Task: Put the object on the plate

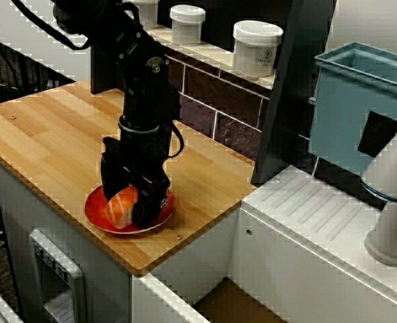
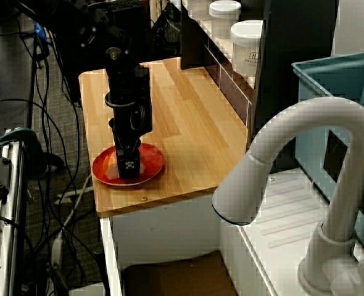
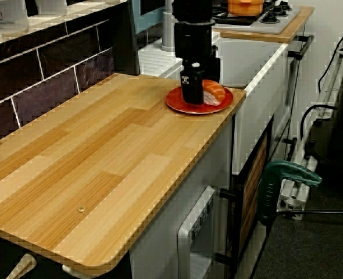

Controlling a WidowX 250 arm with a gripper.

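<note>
The object (image 1: 122, 205), a small sushi piece with an orange-red striped top, lies on the red plate (image 1: 96, 215) near the front corner of the wooden counter. My black gripper (image 1: 128, 202) points straight down over the plate, with one finger on each side of the sushi and both against it. In the side view the sushi (image 3: 213, 93) sticks out to the right of the gripper (image 3: 193, 93) and rests on the plate (image 3: 177, 104). From behind, the gripper (image 2: 128, 166) hides only part of the sushi.
White lidded jars (image 1: 256, 47) stand on the tiled ledge behind the counter. A blue bin (image 1: 360, 108) and a white faucet (image 2: 305, 160) are at the sink on the right. The counter edge (image 1: 185, 252) is close to the plate.
</note>
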